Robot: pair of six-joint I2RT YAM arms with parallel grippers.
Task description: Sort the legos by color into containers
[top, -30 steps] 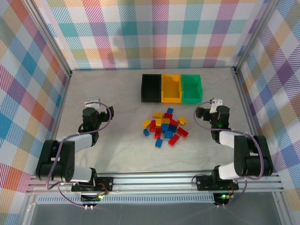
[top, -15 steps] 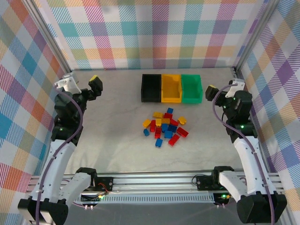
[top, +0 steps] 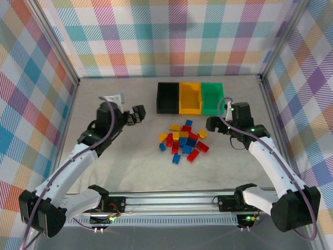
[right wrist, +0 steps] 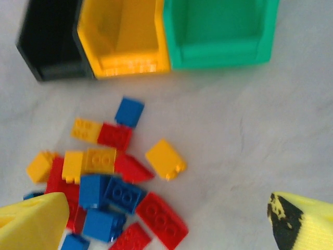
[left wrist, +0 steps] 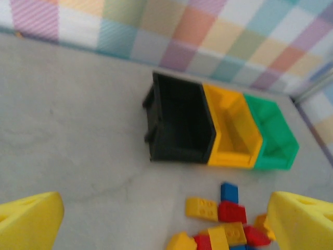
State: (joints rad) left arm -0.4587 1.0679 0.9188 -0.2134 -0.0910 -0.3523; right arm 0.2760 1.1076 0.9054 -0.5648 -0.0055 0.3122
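Top external: small red, yellow and blue plastic bricks (top: 183, 141) heaped on counter (top: 130, 161), unsorted; black, yellow, green plastic bins (top: 189, 109) behind, empty (sorting not begun). Left hand (top: 136, 115), right hand (top: 210, 124): open, holding nothing.

On the table (top: 125, 161) sit black, yellow and green containers (top: 190, 99) abreast and perhaps twenty clustered legos (top: 183, 141).

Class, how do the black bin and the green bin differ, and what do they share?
Colour: the black bin is dark, the green bin bright green. Place: the black bin ends the row on the left, the green bin on the right. Both look equal-sized, open-topped and empty.
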